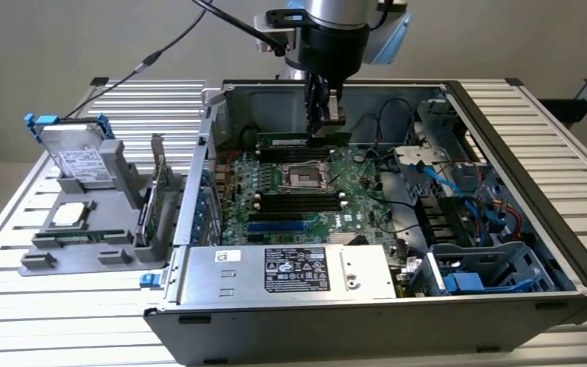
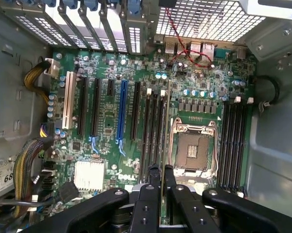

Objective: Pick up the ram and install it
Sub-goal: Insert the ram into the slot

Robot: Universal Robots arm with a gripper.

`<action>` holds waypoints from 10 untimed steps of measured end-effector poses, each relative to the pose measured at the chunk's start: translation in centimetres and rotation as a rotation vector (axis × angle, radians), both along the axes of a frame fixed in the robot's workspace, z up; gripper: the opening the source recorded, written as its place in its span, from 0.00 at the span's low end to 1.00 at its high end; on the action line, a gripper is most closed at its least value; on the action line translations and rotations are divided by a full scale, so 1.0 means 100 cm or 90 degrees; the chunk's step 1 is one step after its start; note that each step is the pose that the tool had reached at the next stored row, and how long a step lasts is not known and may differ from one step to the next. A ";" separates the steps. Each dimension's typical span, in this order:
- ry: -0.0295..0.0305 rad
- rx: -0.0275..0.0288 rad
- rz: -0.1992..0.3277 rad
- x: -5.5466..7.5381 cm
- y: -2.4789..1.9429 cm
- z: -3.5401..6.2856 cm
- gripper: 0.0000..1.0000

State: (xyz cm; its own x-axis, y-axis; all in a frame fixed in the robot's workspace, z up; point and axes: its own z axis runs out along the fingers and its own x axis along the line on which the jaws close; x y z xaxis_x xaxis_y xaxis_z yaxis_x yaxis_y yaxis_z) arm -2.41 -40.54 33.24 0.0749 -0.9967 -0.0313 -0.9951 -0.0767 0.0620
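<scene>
My gripper (image 1: 324, 124) hangs inside the open computer case, shut on the ram (image 1: 291, 141), a narrow green stick with a pale label. The stick lies level well above the motherboard (image 1: 360, 206), over the black memory slots (image 1: 293, 154) on the near side of the processor socket (image 1: 304, 177). In the wrist view the ram (image 2: 165, 121) shows edge-on as a thin line running out from between my two black fingers (image 2: 153, 187). It lines up with the bank of memory slots (image 2: 153, 131) beside the empty socket (image 2: 194, 151). It touches no slot.
The case walls (image 1: 538, 183) surround the board, and the silver power supply (image 1: 304, 269) sits at the near edge. Blue and red cables (image 1: 477, 195) crowd the exterior view's right. Outside, a grey fixture (image 1: 120, 183) holds a hard drive (image 1: 74, 157), a silver processor (image 1: 70, 215) and an expansion card (image 1: 157, 195).
</scene>
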 end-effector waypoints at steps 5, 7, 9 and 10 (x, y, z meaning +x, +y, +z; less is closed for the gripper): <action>-0.0001 0.0001 -0.001 0.000 0.0034 -0.0096 0.14; -0.0001 0.0003 -0.001 0.000 0.0048 -0.0142 0.14; -0.0001 0.0002 -0.001 0.000 0.0057 -0.0177 0.14; -0.0001 0.0002 -0.002 0.000 0.0061 -0.0196 0.14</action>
State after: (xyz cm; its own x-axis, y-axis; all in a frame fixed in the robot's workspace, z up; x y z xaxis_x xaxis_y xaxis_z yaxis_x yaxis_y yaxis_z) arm -2.36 -39.93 31.28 0.0725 -0.9969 -0.0316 -0.9953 -0.0743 0.0618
